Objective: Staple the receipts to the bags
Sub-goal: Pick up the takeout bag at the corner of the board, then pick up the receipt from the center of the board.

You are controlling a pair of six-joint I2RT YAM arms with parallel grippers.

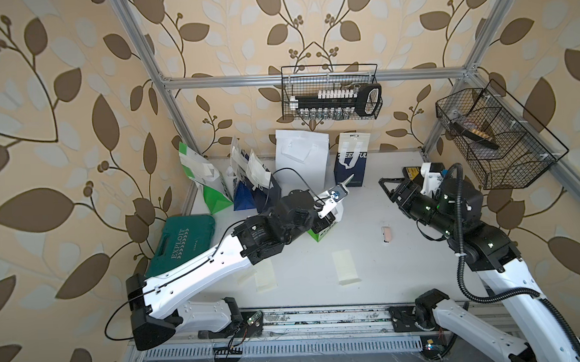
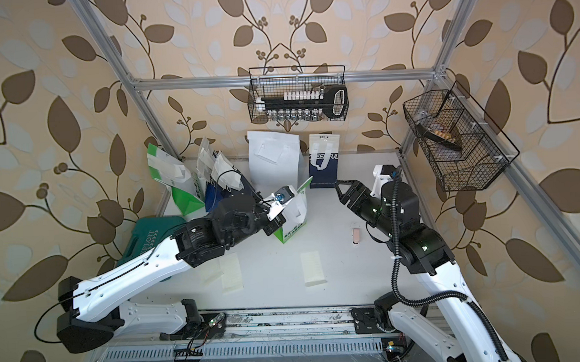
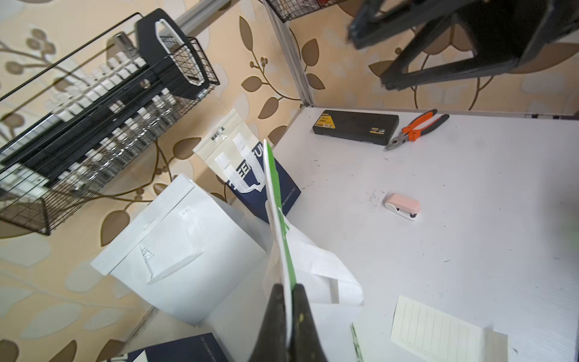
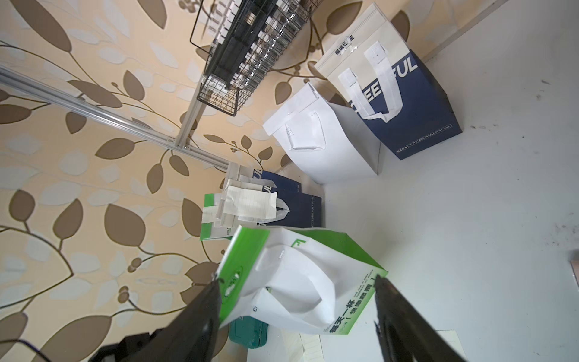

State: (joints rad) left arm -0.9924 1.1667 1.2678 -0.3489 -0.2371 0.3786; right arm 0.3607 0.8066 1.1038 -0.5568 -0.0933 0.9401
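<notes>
Left wrist view: left gripper (image 3: 289, 291) jaws clench the green-and-white bag (image 3: 274, 188), just before the navy "TAKE AWAY" bag (image 3: 286, 188). Right gripper (image 4: 296, 279) jaws gape. Teal "EXPLOIT" case (image 1: 180, 243), loose receipts (image 1: 345, 266), white tabletop (image 3: 470, 219), leaf-patterned wallpaper (image 3: 344, 78).

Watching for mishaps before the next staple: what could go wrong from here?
The left tool pinches only the top edge of the white-and-green bag; the paper could slip out or tear.
The right tool is open and empty while the stapler lies apart on the table, so a clumsy pickup might knock it away.
Loose receipts lie beside the left arm, which might sweep them.
</notes>
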